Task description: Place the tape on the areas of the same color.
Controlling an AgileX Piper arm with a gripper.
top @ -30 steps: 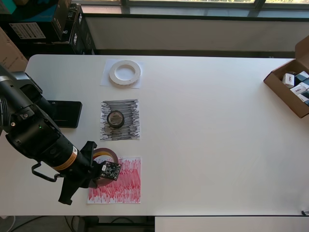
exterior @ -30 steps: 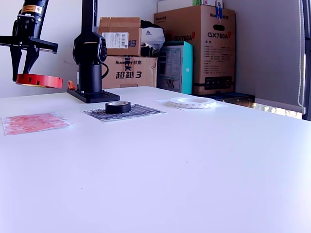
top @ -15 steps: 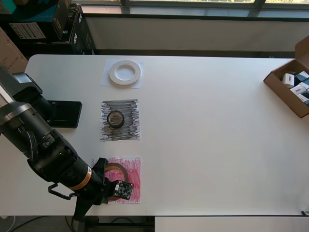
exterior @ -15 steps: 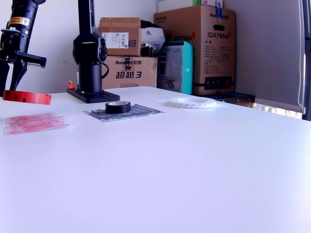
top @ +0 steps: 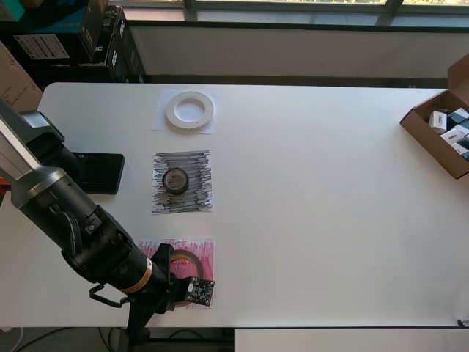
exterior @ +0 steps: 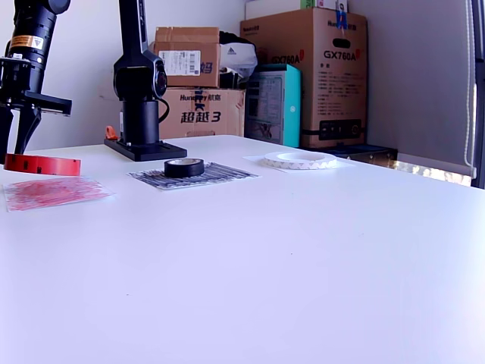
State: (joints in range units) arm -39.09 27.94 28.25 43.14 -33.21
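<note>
A: Red roll (exterior: 42, 164): where does it sit against the red sheet (exterior: 53, 191)?

B: Exterior view: roll hangs flat, ring axis upright, just above the sheet with a thin gap under it. Not touching. Overhead view: roll (top: 185, 261) overlaps the sheet (top: 204, 253), around its middle in that view.

A: Gripper?

B: Gripper (exterior: 17, 129) comes down from straight above, jaws closed on the roll's rim. In the overhead view the gripper (top: 178, 282) and arm cover much of the roll and sheet, so centring is hard to judge.

A: So what the next move turns on is...

B: My judgement: vertical gap only. Target lies directly below the roll; lower, then let go.

A: Others?

B: White ring (top: 189, 110) lies on the white sheet (top: 162, 121); black roll (top: 176, 180) lies on the black sheet (top: 198, 198). Both look done.
</note>
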